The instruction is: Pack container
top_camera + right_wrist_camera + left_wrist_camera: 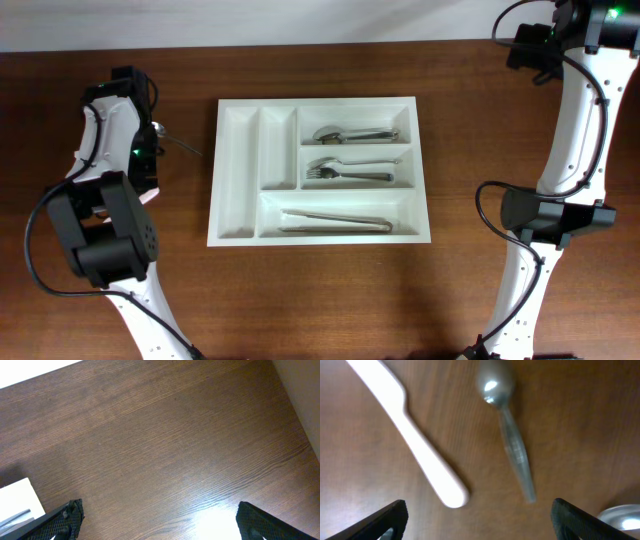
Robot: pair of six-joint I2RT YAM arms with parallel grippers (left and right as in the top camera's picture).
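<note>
container point(238, 170): white five-part tray, flat at mid-bench point(320, 300), between the two arms
upper wide compartment: metal spoons point(355, 133)
middle wide compartment: metal forks point(345, 172)
long lower compartment: pale slim utensils point(335, 220), kind unclear
left claw point(480, 514): wide, holding nothing, low over the bench left of the container
under left claw: white plastic handle point(422, 450) and metal spoon point(507, 435) lie side by side, apart; shiny metal piece point(622, 517) at the view's lower right corner
right claw point(159, 516): wide, holding nothing, above the bench right of the container, whose corner shows at the view's lower left
</note>
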